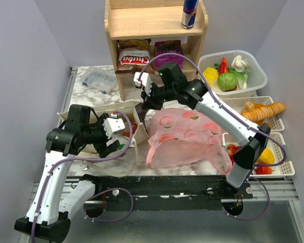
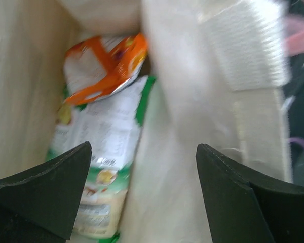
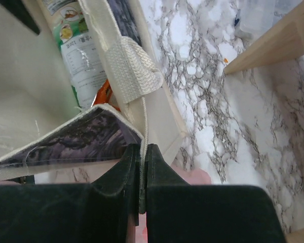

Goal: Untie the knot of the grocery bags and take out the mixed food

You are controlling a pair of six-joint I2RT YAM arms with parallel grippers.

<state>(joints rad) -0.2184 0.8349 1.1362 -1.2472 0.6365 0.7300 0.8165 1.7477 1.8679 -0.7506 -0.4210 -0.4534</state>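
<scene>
**Top view.** The pink bag (image 1: 185, 135) lies at frame centre on the marble table (image 1: 91, 93), slack and crumpled; its knot cannot be made out. The canvas tote (image 1: 133, 126) is seen left of centre, touching the pink bag. A white basket (image 1: 256, 76) holding mixed food is set at upper right.

**Left wrist view.** The left gripper (image 2: 142, 152) is held inside the tote with its fingers wide apart and nothing between them. Beyond them, at lower left, lies a green-and-white snack bag (image 2: 109, 147), with an orange packet (image 2: 109, 63) above it.

**Right wrist view.** At lower centre, the right gripper (image 3: 142, 157) is pressed together on the tote's rim, just below the woven strap (image 3: 134, 71).
</scene>
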